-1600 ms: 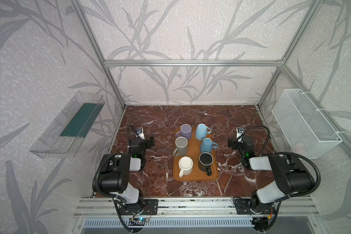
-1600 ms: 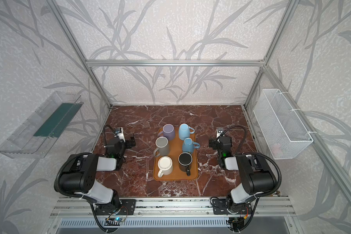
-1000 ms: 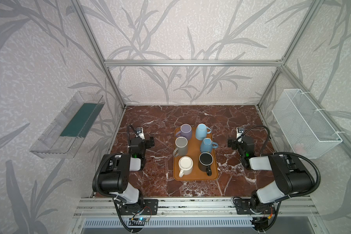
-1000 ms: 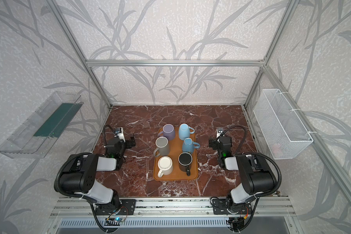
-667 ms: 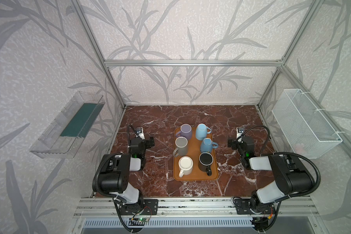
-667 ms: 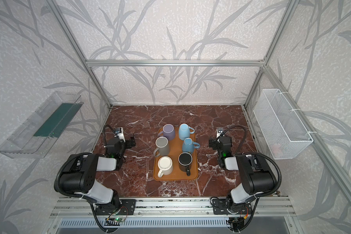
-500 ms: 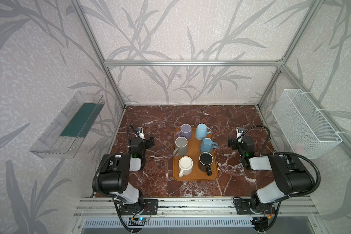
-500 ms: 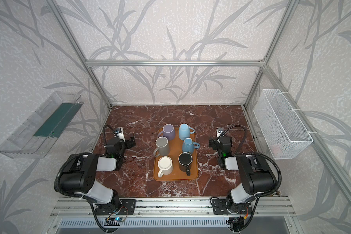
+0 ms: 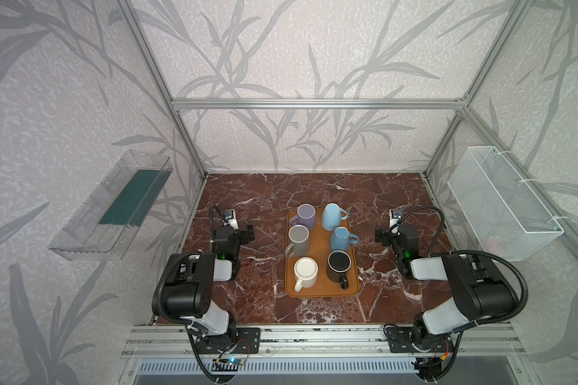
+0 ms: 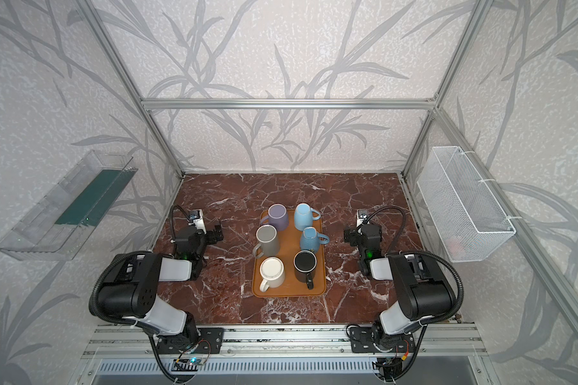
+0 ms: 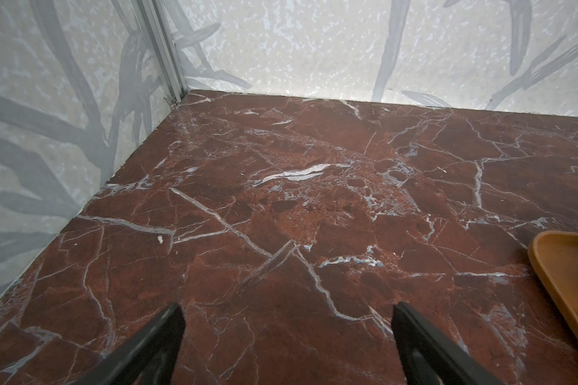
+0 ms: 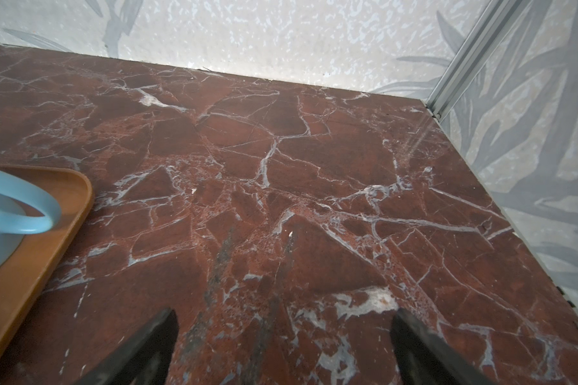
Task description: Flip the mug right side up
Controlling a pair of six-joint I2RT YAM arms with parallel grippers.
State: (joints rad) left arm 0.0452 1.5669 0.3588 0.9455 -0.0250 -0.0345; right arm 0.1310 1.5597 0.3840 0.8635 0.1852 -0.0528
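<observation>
An orange tray (image 9: 321,290) (image 10: 287,290) in the middle of the marble floor carries several mugs. The purple mug (image 9: 306,215) (image 10: 278,216) at the back left shows a closed, smooth top and looks upside down. The black mug (image 9: 338,265) (image 10: 305,265) shows its dark opening. My left gripper (image 9: 249,231) (image 10: 218,233) (image 11: 287,310) rests low to the left of the tray, open and empty. My right gripper (image 9: 379,235) (image 10: 347,237) (image 12: 284,313) rests to the right of it, open and empty. The right wrist view catches the pale blue mug (image 12: 0,213).
Also on the tray are a grey mug (image 9: 298,238), a white mug (image 9: 305,271) and a darker blue mug (image 9: 340,238). A clear shelf (image 9: 114,213) hangs on the left wall and a white wire basket (image 9: 501,206) on the right wall. A tray corner (image 11: 568,266) edges the left wrist view.
</observation>
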